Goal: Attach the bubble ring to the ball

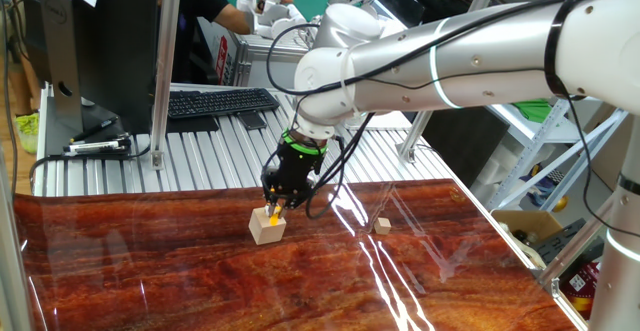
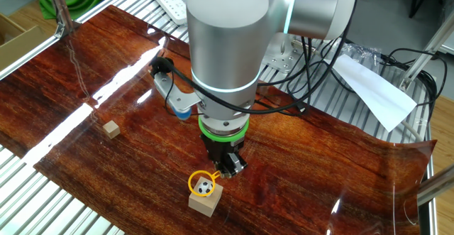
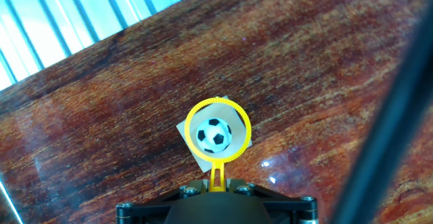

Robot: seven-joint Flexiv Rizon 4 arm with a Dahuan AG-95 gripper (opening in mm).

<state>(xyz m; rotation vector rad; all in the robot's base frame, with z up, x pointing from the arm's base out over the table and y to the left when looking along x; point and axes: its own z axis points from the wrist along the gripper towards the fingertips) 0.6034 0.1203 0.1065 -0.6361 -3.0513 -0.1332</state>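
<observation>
Arm: a white-and-silver arm point(image 1: 470, 56) is seen reaching in from the right of one fixed view, bent at the elbow, with dark cables looped along it.
Wrist: a thick silver cylinder with a green band point(image 2: 223, 125) is seen standing close to upright above the table in the other fixed view.
Hand pose: the gripper point(image 2: 228, 165) is pointed down at the table, just beside the larger tan cube.
Gripper state: the fingers are drawn nearly together and are closed on the short stem of the bubble ring point(image 3: 217, 130); the stem is seen in the hand view running into the black gripper body at the bottom edge.
Bubble ring: the yellow-orange loop is held out from the fingertips, roughly level, above the top of the cube.
Ball: the black-and-white ball point(image 3: 213, 135) is seen resting on the top face of the cube, framed inside the loop in both the hand view and the other fixed view.
Ring and ball: whether the loop touches the ball or is held slightly above it cannot be told.
Larger cube: a tan wooden cube point(image 2: 205, 200) is seen standing on the wood-grain table point(image 2: 319, 164), near its front edge in the other fixed view.
Smaller cube: a second tan cube point(image 2: 110, 128) is seen lying well apart from the first.
Background: a black keyboard point(image 1: 220, 102) is seen on the slatted metal surface behind the table, with a monitor point(image 1: 60, 46) at its left.
</observation>
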